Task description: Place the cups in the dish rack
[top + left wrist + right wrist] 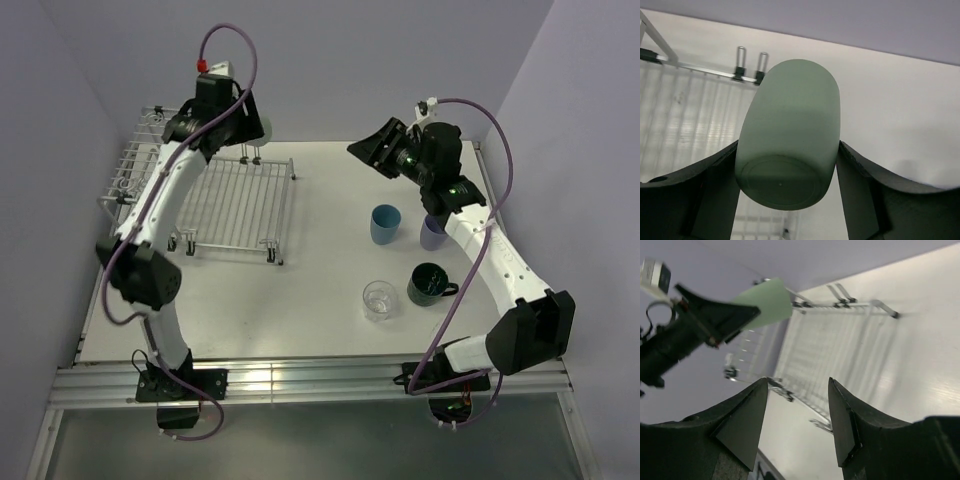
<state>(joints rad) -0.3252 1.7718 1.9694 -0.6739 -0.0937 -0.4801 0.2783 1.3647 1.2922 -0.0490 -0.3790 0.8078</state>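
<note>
"Placement is the step we are working on?"
"Yes. Raised above the far edge of the white wire dish rack (240, 205), our left gripper (788, 150) is squeezing the pale green tumbler (790, 120) by its sides. We are judging it needs lowering onto the grid, then releasing."
"And rightwards?"
"Our right gripper (797, 383) is hovering with fingers spread, empty. The light blue tumbler (385, 224), clear glass (380, 300), lavender tumbler (431, 237) and dark green handled mug (430, 285) are waiting on the white table (320, 200)."

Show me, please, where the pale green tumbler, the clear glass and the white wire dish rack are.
pale green tumbler (790, 125): left wrist view, on its side wall.
clear glass (379, 300): top external view, on its middle.
white wire dish rack (245, 205): top external view, on its flat grid.
</note>
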